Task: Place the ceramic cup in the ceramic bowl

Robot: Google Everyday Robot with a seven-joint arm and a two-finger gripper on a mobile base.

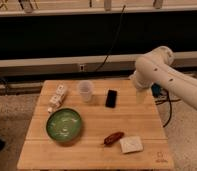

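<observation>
The wooden table [92,155] carries six items. The ceramic cup [85,91] stands upright on the rear half of the table, rim upward. It sits behind the ceramic bowl [64,125] and apart from it. The bowl rests on the front left area, green with a glossy inside.

A white carton [57,97] lies just left of the cup, and a flat black object [111,98] lies to the cup's right. A reddish-brown item [113,138] and a white square item [131,144] lie close together at the front right.

The gripper [140,94] hangs over the table's rear right edge, well apart from the cup. Its jaws are spread wide and grip nothing. The white arm [164,75] enters from the right.
</observation>
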